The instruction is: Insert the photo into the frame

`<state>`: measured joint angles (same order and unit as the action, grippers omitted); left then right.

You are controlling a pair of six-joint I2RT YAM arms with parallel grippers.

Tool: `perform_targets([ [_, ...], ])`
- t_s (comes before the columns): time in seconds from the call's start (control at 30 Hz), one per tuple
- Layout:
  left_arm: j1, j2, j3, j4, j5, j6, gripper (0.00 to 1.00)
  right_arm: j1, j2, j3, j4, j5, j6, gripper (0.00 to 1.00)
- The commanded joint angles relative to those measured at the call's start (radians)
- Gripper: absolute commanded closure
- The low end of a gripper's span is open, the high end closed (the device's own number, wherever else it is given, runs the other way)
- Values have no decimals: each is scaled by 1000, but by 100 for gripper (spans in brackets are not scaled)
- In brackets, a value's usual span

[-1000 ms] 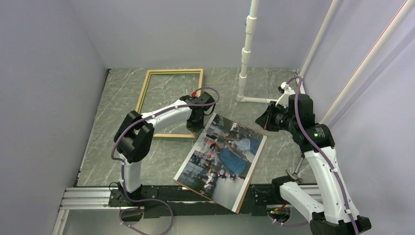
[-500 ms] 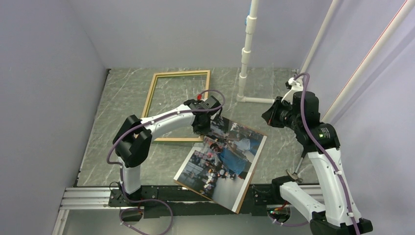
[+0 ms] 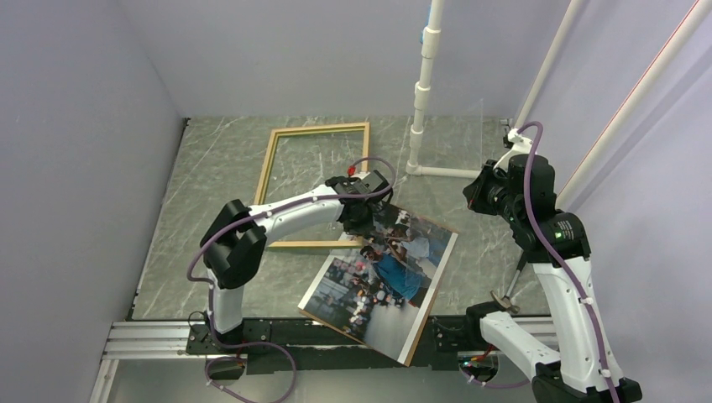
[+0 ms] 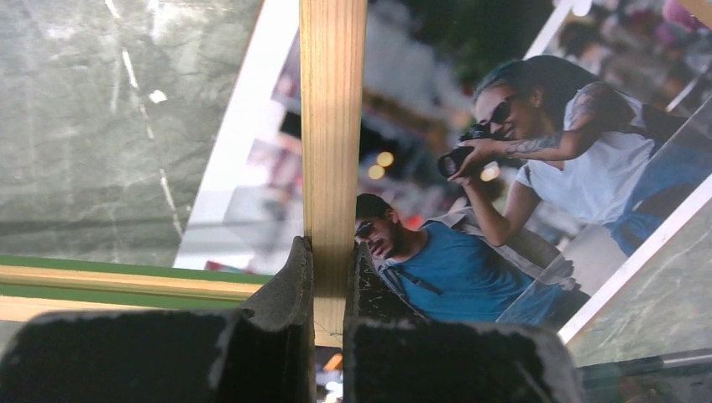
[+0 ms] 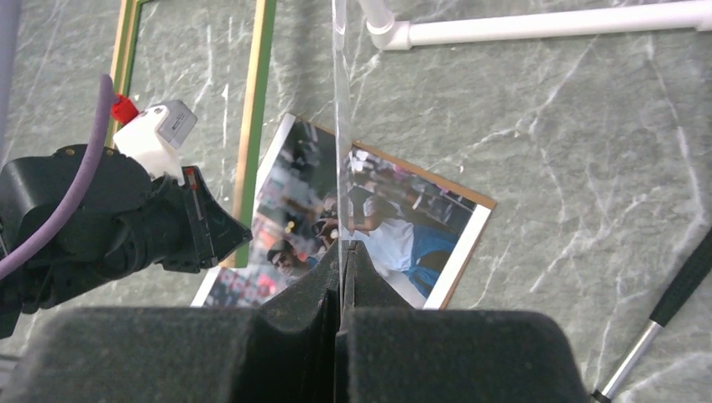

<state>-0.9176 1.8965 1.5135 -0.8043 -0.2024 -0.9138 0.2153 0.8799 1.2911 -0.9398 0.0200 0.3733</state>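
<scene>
The photo [image 3: 386, 269] lies picture up at the front centre, on a brown board whose edge shows along its far side [image 5: 437, 180]. The light wood frame [image 3: 319, 128] lies behind it to the left, its near right corner over the photo's far left corner. My left gripper [image 3: 357, 220] is shut on the frame's right rail [image 4: 333, 126] near that corner, with the man in blue [image 4: 445, 269] right beneath. My right gripper [image 5: 342, 252] hangs above the photo's far right side, shut on a clear sheet seen edge-on [image 5: 339, 126].
A white pipe stand [image 3: 420, 109] rises at the back, its foot [image 5: 537, 25] on the table. A black-handled tool [image 3: 508, 294] lies at the right. Grey walls close in on the left, back and right of the marbled table [image 3: 210, 168].
The left gripper has dragged the frame to the right, so its corner now overlaps the photo. The right arm has drawn back and to the right with the clear sheet.
</scene>
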Motion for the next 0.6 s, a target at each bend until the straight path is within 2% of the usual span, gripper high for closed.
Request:
perform_targets([
  [0.0, -36, 39, 74, 147, 116, -94, 100, 15, -9, 51, 4, 100, -15, 100],
  [0.57, -89, 218, 191, 290, 193, -169, 100, 27, -20, 45, 9, 115, -16, 100],
])
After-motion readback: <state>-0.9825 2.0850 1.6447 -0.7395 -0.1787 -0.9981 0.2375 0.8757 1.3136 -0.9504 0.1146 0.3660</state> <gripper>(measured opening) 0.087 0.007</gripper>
